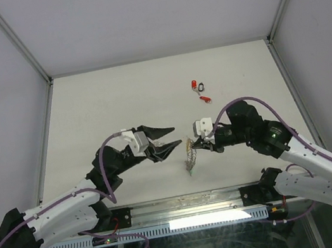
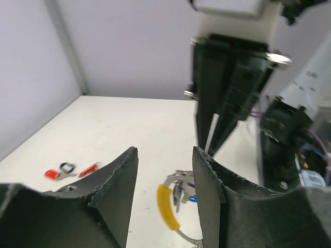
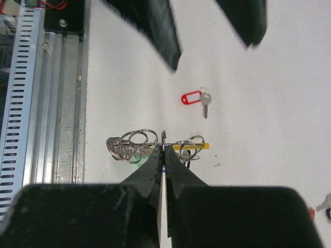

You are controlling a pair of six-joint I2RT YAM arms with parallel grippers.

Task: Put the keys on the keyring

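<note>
Pinching the keyring point(image 3: 132, 140), the right hand point(image 3: 163, 151) is closed; left hand point(image 1: 176, 135) parted.

Bright, diffuse light; faint shadows on white bench point(image 1: 116, 94). Left wrist view blurred, left pincer point(image 2: 165, 151) in focus.

- keyring point(image 3: 132, 144): shiny silvery metal coils, plus a smooth yellow plastic bit
- key point(image 3: 205, 107): bright metal from what I can see, on a glossy red plastic tag point(image 3: 190, 98)
- left fingers point(image 2: 121, 191): matt black plastic, with rough jagged edges
- table point(image 1: 117, 100): looks matt white and smooth to me
- rail point(image 3: 20, 103): dull slotted metal
</note>
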